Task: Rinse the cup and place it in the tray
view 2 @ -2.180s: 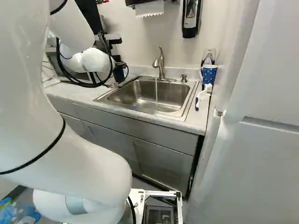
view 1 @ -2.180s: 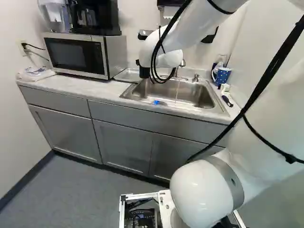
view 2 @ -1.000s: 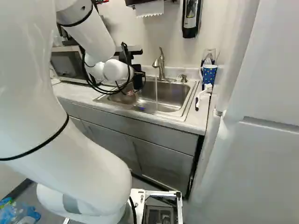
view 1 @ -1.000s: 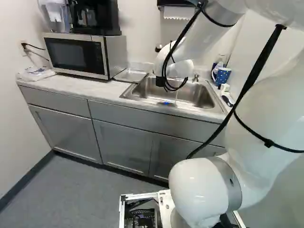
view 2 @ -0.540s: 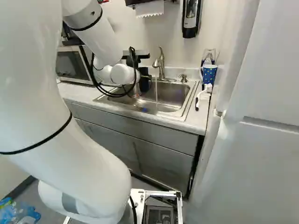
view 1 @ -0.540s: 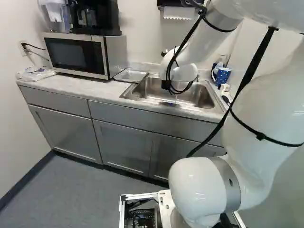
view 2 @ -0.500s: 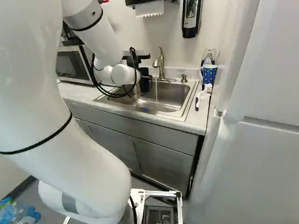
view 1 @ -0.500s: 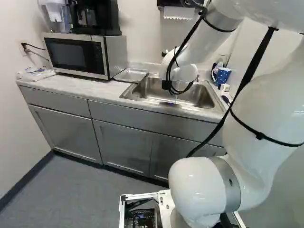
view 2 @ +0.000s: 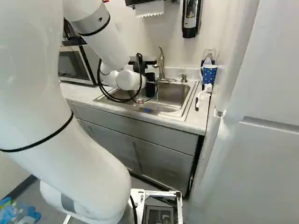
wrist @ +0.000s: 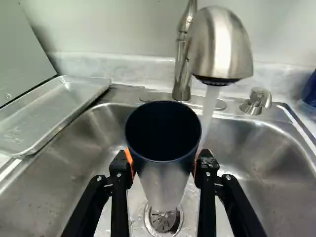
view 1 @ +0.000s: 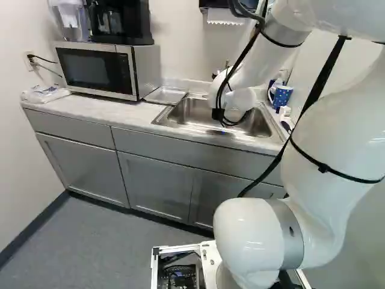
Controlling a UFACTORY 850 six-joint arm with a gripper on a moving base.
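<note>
And here's my gripper (view 2: 150,88) low over the sink (wrist: 64,165), closed onto the cup (wrist: 163,131), an orange pad (wrist: 130,159) pressing it from either side. Its dark blue mouth faces back up at my wrist camera, its paler lower end pointing down toward the drain (wrist: 160,220). Right there, the faucet head (wrist: 222,44) hangs close by, water (wrist: 210,98) pouring down just beside the cup; whether any of it hits the wall, I can't tell. Look at my arm (view 1: 328,150): big lower links rising at the right of the left base view, the forearm slanting down from up high, the wrist bent over the basin, cables looping around it. Over beside the basin, the metal tray (wrist: 54,111) lies on the counter (view 1: 114,111), well apart from the cup, with the microwave (view 1: 96,69) next to it. Across on the sink's other side, a blue dotted cup (view 2: 209,73) stands on the counter, and a white-headed brush (view 2: 202,95) lies just in front.
</note>
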